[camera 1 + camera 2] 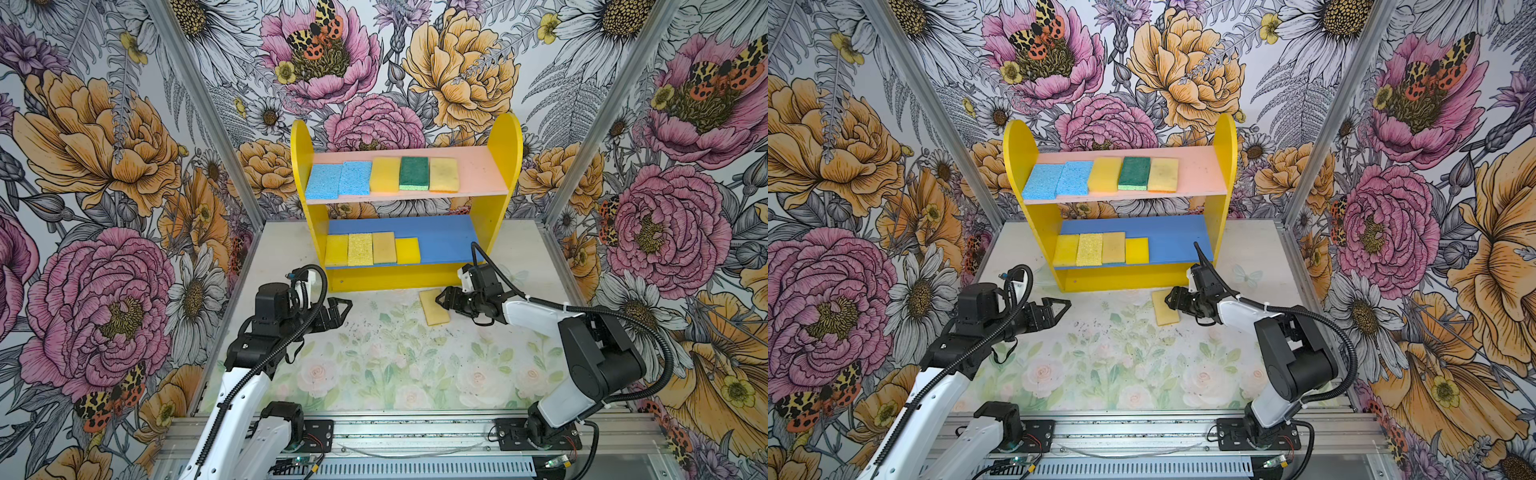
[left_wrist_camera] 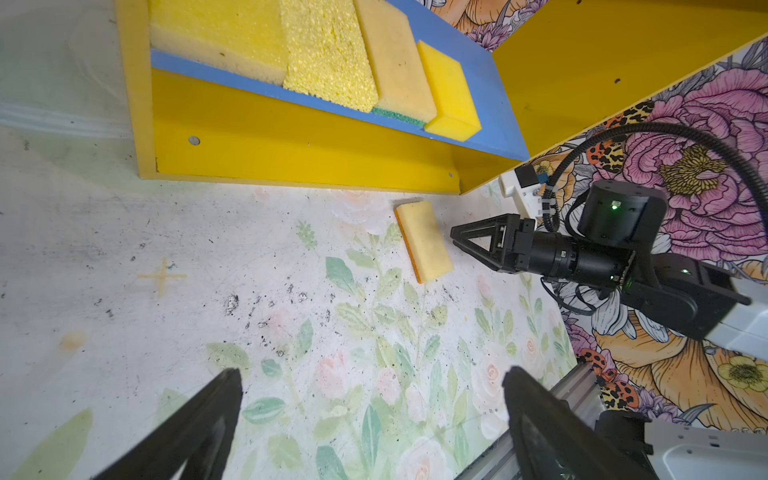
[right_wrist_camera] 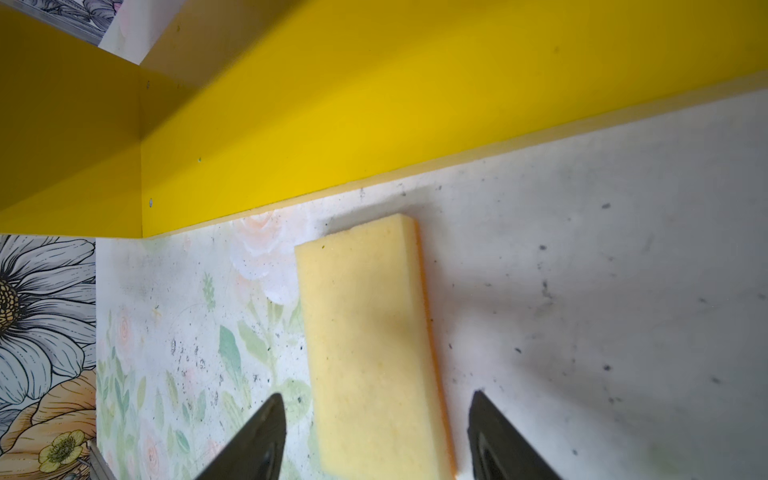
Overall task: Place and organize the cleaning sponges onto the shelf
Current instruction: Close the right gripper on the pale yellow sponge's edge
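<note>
Low over the table (image 1: 374,361), the right gripper (image 3: 377,397) straddles the one sponge (image 3: 365,324) left lying there, jaws apart and not yet clamped, while nine sponges (image 1: 384,174) already line the shelf (image 1: 505,141) just beyond, its blue lower board (image 1: 449,241) half free.

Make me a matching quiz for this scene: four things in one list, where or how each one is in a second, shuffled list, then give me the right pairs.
Column one:
1. green sponge
2. small bright yellow sponge
3. right pincer
4. left pincer

Column two:
A. open over the loose sponge lying on the table
B. on the pink upper board
C. open, holding nothing
D. on the blue lower board

Pairs: 1-B, 2-D, 3-A, 4-C
</note>
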### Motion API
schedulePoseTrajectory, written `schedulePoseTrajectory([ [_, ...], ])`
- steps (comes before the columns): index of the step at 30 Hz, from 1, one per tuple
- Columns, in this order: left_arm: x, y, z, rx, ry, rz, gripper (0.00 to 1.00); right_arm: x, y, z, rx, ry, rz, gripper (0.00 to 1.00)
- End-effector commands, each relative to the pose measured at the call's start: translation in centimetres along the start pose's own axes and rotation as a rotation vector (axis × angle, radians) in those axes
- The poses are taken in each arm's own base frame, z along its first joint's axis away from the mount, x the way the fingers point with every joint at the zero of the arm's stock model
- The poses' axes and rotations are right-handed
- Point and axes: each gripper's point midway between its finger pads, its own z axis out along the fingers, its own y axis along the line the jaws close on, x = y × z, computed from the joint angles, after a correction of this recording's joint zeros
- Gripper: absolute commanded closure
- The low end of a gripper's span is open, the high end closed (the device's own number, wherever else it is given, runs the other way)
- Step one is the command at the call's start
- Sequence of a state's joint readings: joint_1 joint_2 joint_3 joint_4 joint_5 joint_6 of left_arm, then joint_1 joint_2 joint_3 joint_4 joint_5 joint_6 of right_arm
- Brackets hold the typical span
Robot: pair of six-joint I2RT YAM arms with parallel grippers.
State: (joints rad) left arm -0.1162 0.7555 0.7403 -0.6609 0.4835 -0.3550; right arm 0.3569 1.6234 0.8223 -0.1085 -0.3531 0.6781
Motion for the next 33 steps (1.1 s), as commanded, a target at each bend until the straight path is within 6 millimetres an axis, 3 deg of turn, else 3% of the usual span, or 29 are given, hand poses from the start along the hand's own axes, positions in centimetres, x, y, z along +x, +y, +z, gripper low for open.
schedulePoseTrajectory([
  [1,0.0,-0.4,0.2,0.024,0.000,0.034,0.01,0.0,0.3,0.4,0.000,0.009,-0.016,0.36],
  [12,0.1,-0.3,0.3,0.024,0.004,0.034,0.01,0.8,0.4,1.4,0.002,0.043,-0.026,0.59],
  [28,0.4,-0.7,0.5,0.034,0.016,0.040,0.01,1.9,-0.6,2.0,0.044,0.063,-0.026,0.65],
  [33,0.4,-0.9,0.4,0.042,0.019,0.044,0.01,2.3,-0.9,2.2,0.059,0.070,-0.027,0.75],
])
